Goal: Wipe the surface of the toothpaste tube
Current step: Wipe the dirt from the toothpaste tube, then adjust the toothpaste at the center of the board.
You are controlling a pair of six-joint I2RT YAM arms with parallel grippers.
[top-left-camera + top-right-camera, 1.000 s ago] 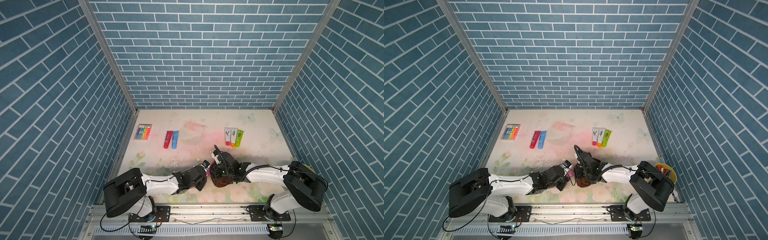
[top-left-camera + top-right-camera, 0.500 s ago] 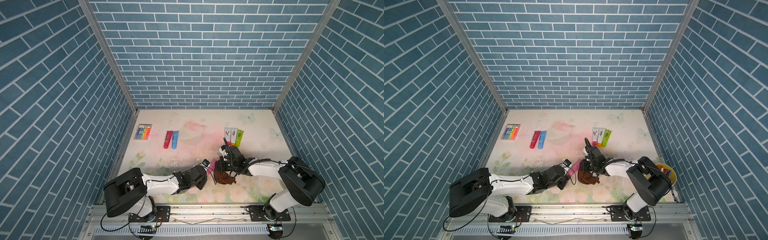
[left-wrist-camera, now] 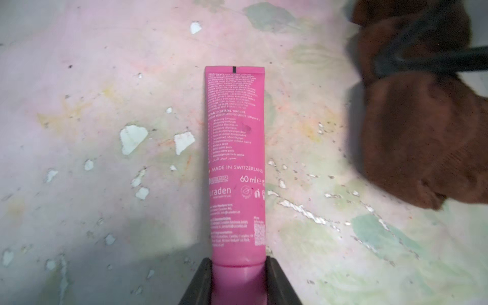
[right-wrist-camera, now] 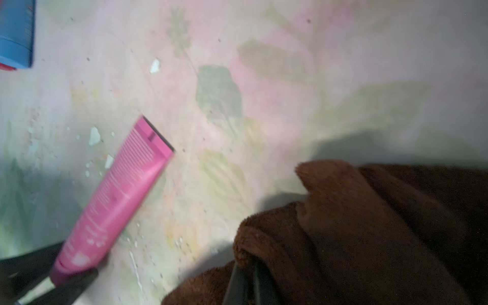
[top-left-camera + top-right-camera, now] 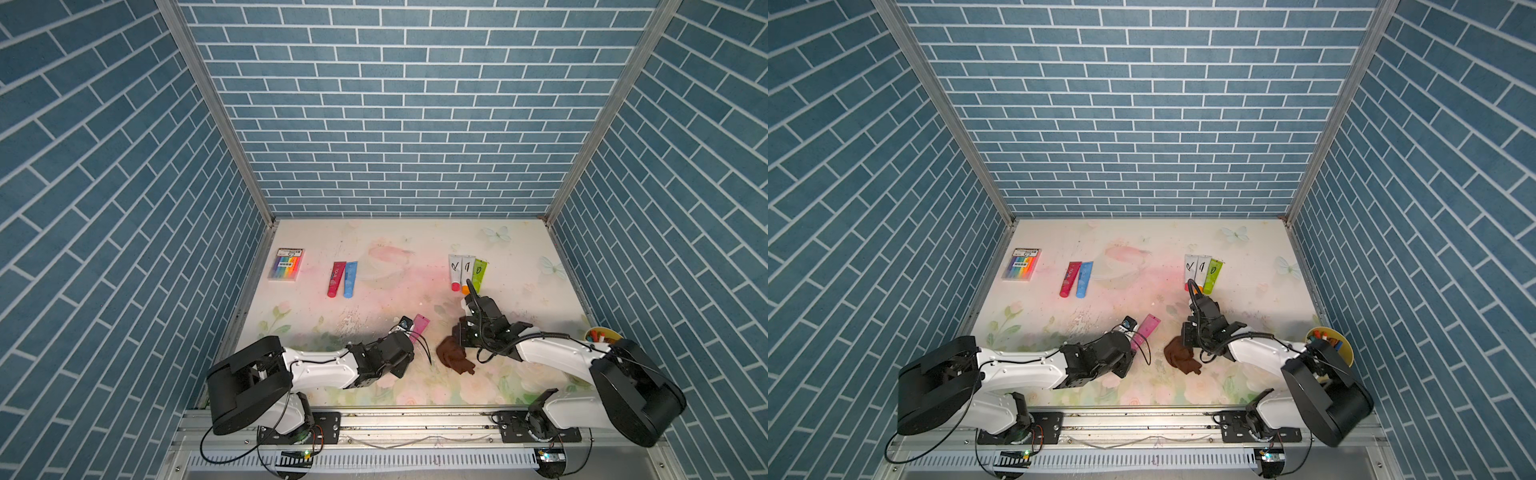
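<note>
Left pincer [image 3: 239, 276], part-closed, clamps the cap end of the pink toothpaste tube [image 3: 236, 163], tail end free over the worktop [image 3: 105, 105], contact unclear. Right pincer [image 4: 250, 280] is pinched tight on the brown cloth [image 4: 369, 224]. Change: a second ago the cloth was bunched against the tube; now it sits near the tube, apart from it. Judgement: one wiping stroke finished; further strokes likely needed.

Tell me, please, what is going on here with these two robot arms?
The left gripper holds a pink toothpaste tube by its cap end. The right gripper is shut on a brown cloth, which is beside the tube and not touching it. So at this moment the cloth is not wiping anything.
</note>
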